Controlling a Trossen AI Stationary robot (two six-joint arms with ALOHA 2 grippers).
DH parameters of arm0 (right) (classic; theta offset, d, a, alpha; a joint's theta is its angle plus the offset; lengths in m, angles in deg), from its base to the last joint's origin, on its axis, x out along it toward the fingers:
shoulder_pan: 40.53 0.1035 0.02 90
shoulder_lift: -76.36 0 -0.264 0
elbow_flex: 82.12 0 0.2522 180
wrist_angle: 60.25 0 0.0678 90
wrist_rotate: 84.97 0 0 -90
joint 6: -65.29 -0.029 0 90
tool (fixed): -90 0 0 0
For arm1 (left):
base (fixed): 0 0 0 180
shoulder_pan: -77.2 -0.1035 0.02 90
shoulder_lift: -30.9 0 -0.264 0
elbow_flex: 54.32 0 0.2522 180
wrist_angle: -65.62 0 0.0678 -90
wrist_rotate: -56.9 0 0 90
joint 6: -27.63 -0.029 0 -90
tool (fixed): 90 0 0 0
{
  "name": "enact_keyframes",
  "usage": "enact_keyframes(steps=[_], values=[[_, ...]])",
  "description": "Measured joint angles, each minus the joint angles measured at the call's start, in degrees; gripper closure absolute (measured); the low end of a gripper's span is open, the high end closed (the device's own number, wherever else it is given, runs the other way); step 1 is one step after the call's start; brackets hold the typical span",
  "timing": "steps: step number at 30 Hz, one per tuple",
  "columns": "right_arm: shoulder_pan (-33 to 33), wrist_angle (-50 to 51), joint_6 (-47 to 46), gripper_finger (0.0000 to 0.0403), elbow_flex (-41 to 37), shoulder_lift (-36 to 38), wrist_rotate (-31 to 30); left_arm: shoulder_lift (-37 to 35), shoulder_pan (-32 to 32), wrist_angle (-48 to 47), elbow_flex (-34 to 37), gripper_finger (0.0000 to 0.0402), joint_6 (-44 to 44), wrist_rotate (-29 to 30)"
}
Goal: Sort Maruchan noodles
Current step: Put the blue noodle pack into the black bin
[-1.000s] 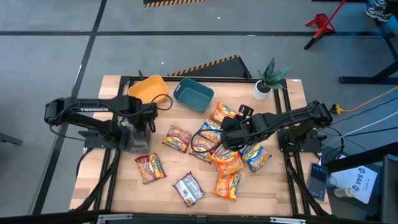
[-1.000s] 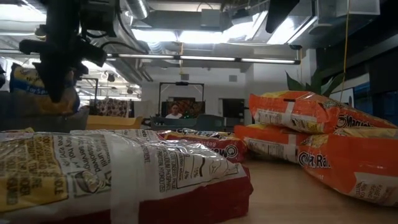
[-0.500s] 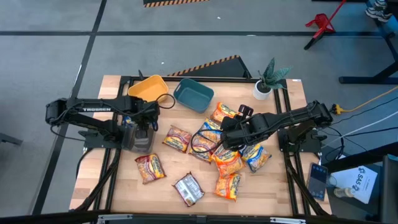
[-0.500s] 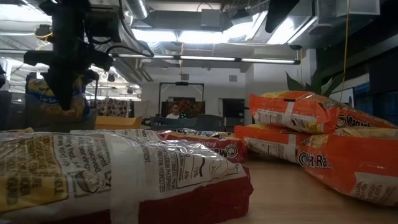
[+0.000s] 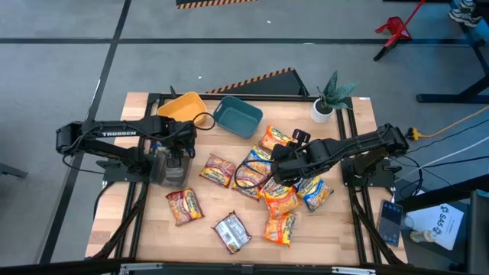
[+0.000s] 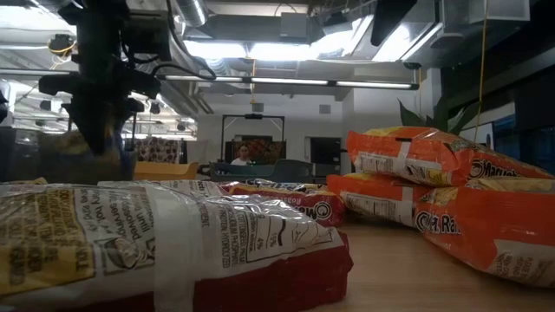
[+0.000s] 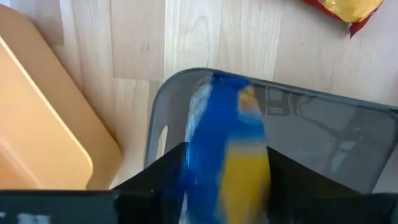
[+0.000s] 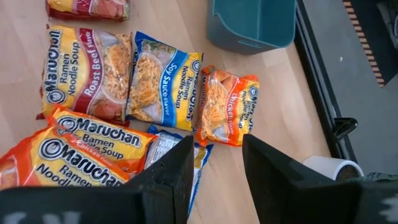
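Observation:
My left gripper (image 5: 173,156) points down over a grey bin (image 5: 170,173) at the table's left. A blue and yellow Maruchan noodle packet (image 7: 227,143) shows blurred between its fingers, above the bin's inside (image 7: 311,130). My right gripper (image 5: 276,169) hangs open above a pile of orange, blue and red packets (image 5: 280,195) at mid-table, with nothing between its fingers (image 8: 217,168). More packets lie flat on the wood: a red one (image 5: 183,205), a silver one (image 5: 231,231) and one beside the grey bin (image 5: 218,170). My left gripper's fingers stand on either side of the blue packet's upper part (image 7: 211,180), coming from above. The packet is blurred while the bin below is sharp. I cannot tell whether the fingers touch it.
A yellow bin (image 5: 182,107) and a teal bin (image 5: 238,116) stand at the far edge, with a potted plant (image 5: 328,103) at the far right. A black cable loops over the middle packets (image 5: 248,174). Bare wood shows along the near left edge (image 5: 145,229).
In the low view the blue packet under my left gripper has sunk lower toward the grey bin and gone blurred. My left gripper has rolled a little about its own axis above the bin. My right arm has kept still.

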Motion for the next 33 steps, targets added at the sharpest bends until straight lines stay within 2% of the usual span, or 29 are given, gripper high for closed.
enact_keyframes(steps=[6,13,23,27,30,33], values=[[0.0,-0.7,1.5,0.0276,0.0,0.0,1.0,0.0,-0.5,0.2,0.0,0.02,-0.7,0.4],[0.0,-0.8,3.7,0.0276,0.0,0.0,1.0,0.0,-0.5,0.1,-2.2,0.019,1.2,10.0],[0.0,0.0,4.3,0.0276,0.0,0.0,2.0,0.0,-0.5,-2.9,-9.4,0.019,4.5,10.3],[0.0,1.1,4.3,0.0276,0.0,1.0,2.0,0.0,-0.4,-2.2,-16.8,0.0192,7.6,6.1],[0.0,1.2,2.8,0.0276,0.0,1.8,2.2,-0.1,0.2,1.9,-21.2,0.0192,14.3,-3.3],[-0.4,0.6,-2.9,0.0276,-1.3,2.3,2.8,0.2,1.1,11.9,-21.4,0.0192,23.4,-11.3]])
